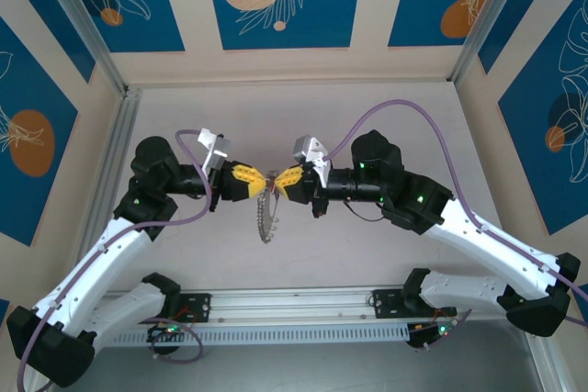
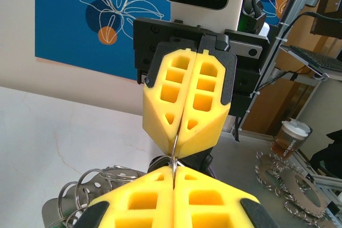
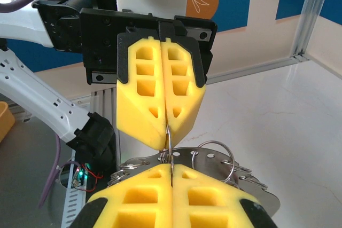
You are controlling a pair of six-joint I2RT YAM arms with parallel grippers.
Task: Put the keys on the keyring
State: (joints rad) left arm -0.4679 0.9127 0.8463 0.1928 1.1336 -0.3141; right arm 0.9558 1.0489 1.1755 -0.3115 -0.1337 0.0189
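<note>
Both left fingers (image 1: 244, 177) and right fingers (image 1: 294, 181) are clamped tip to tip on the keyring (image 1: 265, 218).

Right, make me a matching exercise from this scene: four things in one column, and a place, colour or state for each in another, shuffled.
1 left tool
2 right tool
3 keyring
4 wall panel

a blue with white flower outlines
b hangs below, between the two tools
c shut, coming from the top view's right
d shut, coming from the top view's left

Pairs: 1-d, 2-c, 3-b, 4-a
</note>
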